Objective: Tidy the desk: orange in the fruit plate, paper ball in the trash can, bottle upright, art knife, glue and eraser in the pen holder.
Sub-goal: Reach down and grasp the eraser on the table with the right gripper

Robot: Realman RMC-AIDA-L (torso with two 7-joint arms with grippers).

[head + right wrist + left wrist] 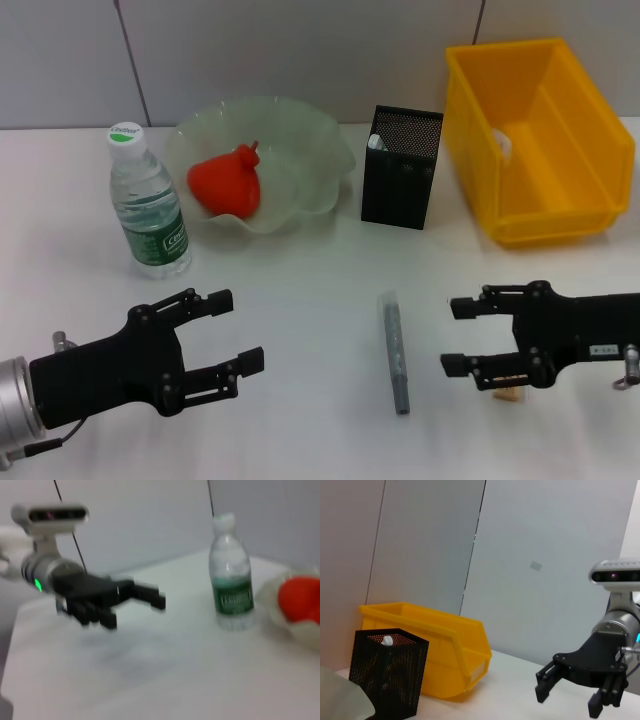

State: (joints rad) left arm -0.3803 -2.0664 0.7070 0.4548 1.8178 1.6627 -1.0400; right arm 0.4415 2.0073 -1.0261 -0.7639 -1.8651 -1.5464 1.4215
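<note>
Tan eraser (pixel 511 393) lies mostly hidden under the spread-open right gripper (pixel 462 337), well in front of the pen holder (pixel 402 167); only the head view shows it. Left gripper (pixel 237 330) also gapes, empty

Both arms end in matte black grippers, the left gripper (pixel 228 344) and the right gripper (pixel 462 335), each with blocky jointed fingers (pixel 205 301) held by small dark screws. The left wrist is a silver metal cylinder with a thin cable, and the right carries a small white label and a metal ring.
</note>
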